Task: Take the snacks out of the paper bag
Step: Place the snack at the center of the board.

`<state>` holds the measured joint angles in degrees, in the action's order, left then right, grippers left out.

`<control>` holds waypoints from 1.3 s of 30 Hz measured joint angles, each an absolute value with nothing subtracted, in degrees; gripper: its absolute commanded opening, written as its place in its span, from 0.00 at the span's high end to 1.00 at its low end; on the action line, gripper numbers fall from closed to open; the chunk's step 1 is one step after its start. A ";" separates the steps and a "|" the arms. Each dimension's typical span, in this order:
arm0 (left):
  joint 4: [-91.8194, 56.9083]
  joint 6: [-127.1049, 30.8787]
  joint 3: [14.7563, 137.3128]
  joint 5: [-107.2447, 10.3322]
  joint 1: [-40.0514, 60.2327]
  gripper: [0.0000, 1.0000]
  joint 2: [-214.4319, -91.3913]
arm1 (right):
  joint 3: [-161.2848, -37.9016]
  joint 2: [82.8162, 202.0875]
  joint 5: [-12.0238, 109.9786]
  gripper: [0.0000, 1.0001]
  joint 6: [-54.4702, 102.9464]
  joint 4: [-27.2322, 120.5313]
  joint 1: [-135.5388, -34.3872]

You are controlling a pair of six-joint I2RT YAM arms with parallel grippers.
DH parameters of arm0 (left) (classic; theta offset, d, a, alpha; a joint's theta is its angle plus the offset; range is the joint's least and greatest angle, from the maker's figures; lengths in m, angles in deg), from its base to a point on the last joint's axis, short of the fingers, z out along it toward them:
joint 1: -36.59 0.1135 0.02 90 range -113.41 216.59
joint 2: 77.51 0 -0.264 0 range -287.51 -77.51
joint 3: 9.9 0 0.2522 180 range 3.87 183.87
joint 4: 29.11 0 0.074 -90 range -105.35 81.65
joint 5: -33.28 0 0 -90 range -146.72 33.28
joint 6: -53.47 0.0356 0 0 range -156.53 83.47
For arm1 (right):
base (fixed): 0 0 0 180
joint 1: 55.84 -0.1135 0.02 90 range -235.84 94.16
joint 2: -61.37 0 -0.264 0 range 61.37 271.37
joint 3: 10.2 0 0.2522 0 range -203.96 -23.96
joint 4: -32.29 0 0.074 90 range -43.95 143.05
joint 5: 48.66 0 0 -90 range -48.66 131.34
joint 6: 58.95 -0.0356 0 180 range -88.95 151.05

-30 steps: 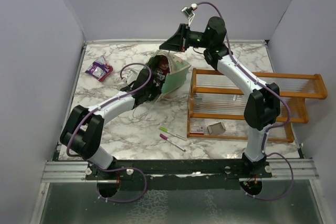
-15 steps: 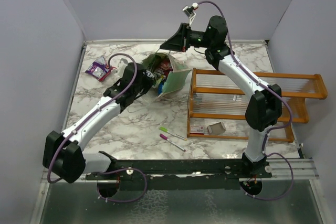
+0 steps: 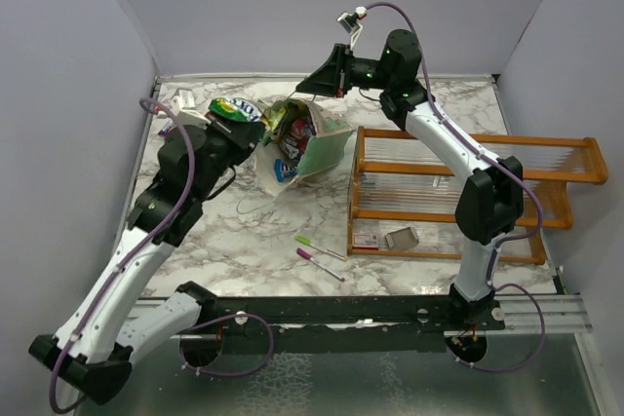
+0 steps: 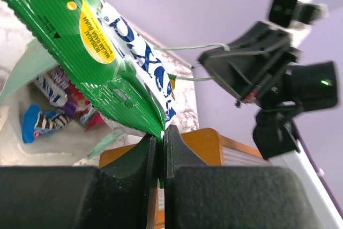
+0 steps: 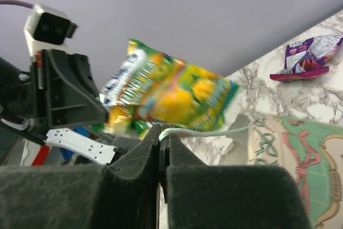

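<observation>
The paper bag [image 3: 327, 148] lies tilted on the marble table, its mouth open toward the left. Several snacks [image 3: 294, 132] show inside it, seen too in the left wrist view as snacks [image 4: 51, 103]. My left gripper [image 3: 250, 125] is shut on the edge of a green and yellow snack packet [image 3: 232, 107], held in the air left of the bag's mouth. In its own view that packet [image 4: 102, 52] rises from the closed left gripper [image 4: 162, 132]. My right gripper [image 3: 312, 85] is shut on the bag's string handle [image 5: 203, 132]. A purple packet [image 5: 308, 57] lies on the table.
An orange wooden rack [image 3: 468, 187] stands right of the bag, with small items [image 3: 386, 238] at its front. Two thin pens [image 3: 320, 253] lie on the marble near the front. Grey walls close in the table on three sides.
My left gripper has pulled out of the bag's mouth and swung up and to the left, carrying the green and yellow packet. The right gripper has kept hold of the handle.
</observation>
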<state>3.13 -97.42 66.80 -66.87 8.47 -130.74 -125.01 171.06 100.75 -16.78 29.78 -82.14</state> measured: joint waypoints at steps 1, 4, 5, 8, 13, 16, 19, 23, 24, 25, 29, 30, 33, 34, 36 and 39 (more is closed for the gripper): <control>3.02 -95.41 66.69 -66.41 8.47 1.00 -128.64 | -125.01 171.06 100.75 0.99 -16.72 29.78 -82.14; 1.23 -89.85 65.49 -65.12 8.51 1.00 -123.04 | -125.01 170.86 100.78 0.99 -16.67 29.83 -82.12; 0.51 -87.36 64.73 -64.66 8.51 1.00 -120.53 | -125.01 170.82 100.75 0.99 -16.65 29.83 -82.14; 0.29 -81.55 62.54 -63.92 8.51 1.00 -114.21 | -125.01 170.78 100.75 0.99 -16.63 29.85 -82.14; 3.70 -74.23 60.16 -66.94 8.51 1.00 -105.14 | -125.01 170.78 100.75 0.99 -16.63 29.89 -82.14; 6.95 -72.24 59.59 -72.99 8.51 1.00 -102.78 | -125.01 170.78 100.75 0.99 -16.63 29.91 -82.14; 10.91 -71.32 59.92 -79.15 8.60 1.00 -103.96 | -125.01 170.78 100.78 0.99 -16.63 29.93 -82.14; 16.61 -70.18 63.37 -83.96 8.82 1.00 -112.97 | -125.01 170.78 100.78 0.99 -16.58 30.07 -82.14; 17.14 -69.88 64.09 -84.66 8.84 1.00 -115.96 | -125.01 170.78 100.75 0.99 -16.56 30.18 -82.14; 17.53 -69.31 64.59 -85.21 8.84 1.00 -119.18 | -125.01 170.78 100.75 0.99 -16.48 30.28 -82.14; 17.93 -66.82 64.81 -85.30 8.97 1.00 -128.60 | -125.01 170.78 100.75 0.99 -16.17 30.92 -82.14; 17.71 -66.14 64.81 -84.84 9.26 1.00 -129.89 | -125.01 170.75 100.75 0.99 -16.15 31.07 -82.14; 15.35 -64.19 64.62 -81.21 13.28 1.00 -133.03 | -125.01 170.75 100.75 0.99 -16.10 31.22 -82.14; 13.23 -63.80 64.05 -77.78 16.75 1.00 -133.75 | -125.01 170.73 100.73 0.99 -16.08 31.25 -82.14; 9.34 -63.60 62.41 -71.63 24.54 1.00 -135.02 | -125.01 170.64 100.71 0.99 -16.02 31.46 -82.14; 4.11 -64.04 60.00 -62.72 35.03 1.00 -138.10 | -125.01 170.38 100.69 0.99 -15.75 31.53 -82.14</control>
